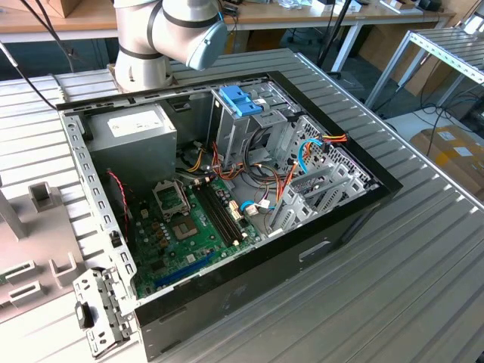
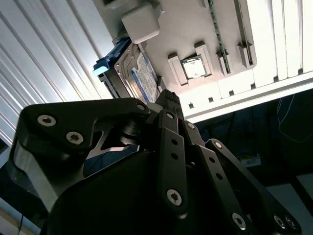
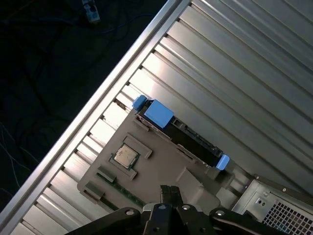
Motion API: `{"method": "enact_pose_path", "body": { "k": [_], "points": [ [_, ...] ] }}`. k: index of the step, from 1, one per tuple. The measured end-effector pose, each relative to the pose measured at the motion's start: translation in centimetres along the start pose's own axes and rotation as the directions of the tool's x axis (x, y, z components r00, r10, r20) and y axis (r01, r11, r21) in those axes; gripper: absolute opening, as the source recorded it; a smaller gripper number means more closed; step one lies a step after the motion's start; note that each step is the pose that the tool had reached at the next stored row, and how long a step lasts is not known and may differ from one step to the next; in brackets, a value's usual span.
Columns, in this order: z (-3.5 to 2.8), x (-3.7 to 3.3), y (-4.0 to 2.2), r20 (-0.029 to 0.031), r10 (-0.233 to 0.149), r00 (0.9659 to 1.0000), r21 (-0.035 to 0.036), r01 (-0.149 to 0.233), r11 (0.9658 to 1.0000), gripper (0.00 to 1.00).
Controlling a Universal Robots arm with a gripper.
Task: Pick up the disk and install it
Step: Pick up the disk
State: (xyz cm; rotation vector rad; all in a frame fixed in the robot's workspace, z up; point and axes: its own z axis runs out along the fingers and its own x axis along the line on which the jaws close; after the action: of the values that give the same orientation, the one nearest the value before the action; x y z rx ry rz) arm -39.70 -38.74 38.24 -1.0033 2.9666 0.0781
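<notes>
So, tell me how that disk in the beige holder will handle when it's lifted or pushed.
The disk looks metal-bodied, so probably rigid and heavy for its size. It stands on edge in the beige holder, so a sideways push might tip it. Its blue rails look plastic and may flex.

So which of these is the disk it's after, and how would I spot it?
Find the grey holder plate lying on the ribbed metal table. The disk stands on edge in a slot along one side of the plate. Unlike the small square chip lying flat nearby, it is a silver slab with blue rails and a white-and-blue label.
</notes>
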Motion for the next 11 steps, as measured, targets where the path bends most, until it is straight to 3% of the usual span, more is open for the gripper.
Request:
{"method": "enact_pose_path", "body": {
  "k": [11],
  "points": [
    [0.00,0.00,0.00,-0.0025,-0.057,0.9984,-0.0015,0.057,0.9984,0.11]
  ]
}}
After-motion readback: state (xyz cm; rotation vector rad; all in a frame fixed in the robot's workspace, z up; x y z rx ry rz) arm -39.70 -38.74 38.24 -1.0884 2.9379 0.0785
